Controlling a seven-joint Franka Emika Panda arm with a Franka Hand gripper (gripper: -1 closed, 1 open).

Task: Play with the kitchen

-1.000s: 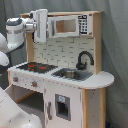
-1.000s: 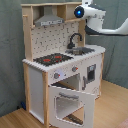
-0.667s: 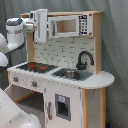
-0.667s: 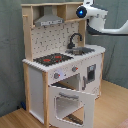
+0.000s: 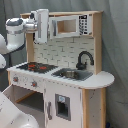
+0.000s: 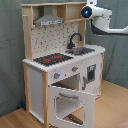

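Jaws cannot be made out in either exterior view, so whether they are wide or narrow I cannot tell; the gripper (image 5: 42,26) sits high up at the upper shelf of the kitchen (image 5: 62,75), just beside the microwave (image 5: 70,26) in the first exterior view and at the top right corner of the unit in the second exterior view.

The kitchen stands upright on a wooden floor (image 6: 112,107) before a grey curtain (image 6: 10,55). Its oven door (image 6: 70,104) already hangs open, swung out toward the near side. The hob (image 6: 52,59), faucet (image 6: 75,39) and sink (image 6: 82,50) look untouched, so I judge most of the play remains.

Against the earlier frames, the microwave door has swung slightly further open; the arm holds nearly the same high spot, with at most a slight shift.
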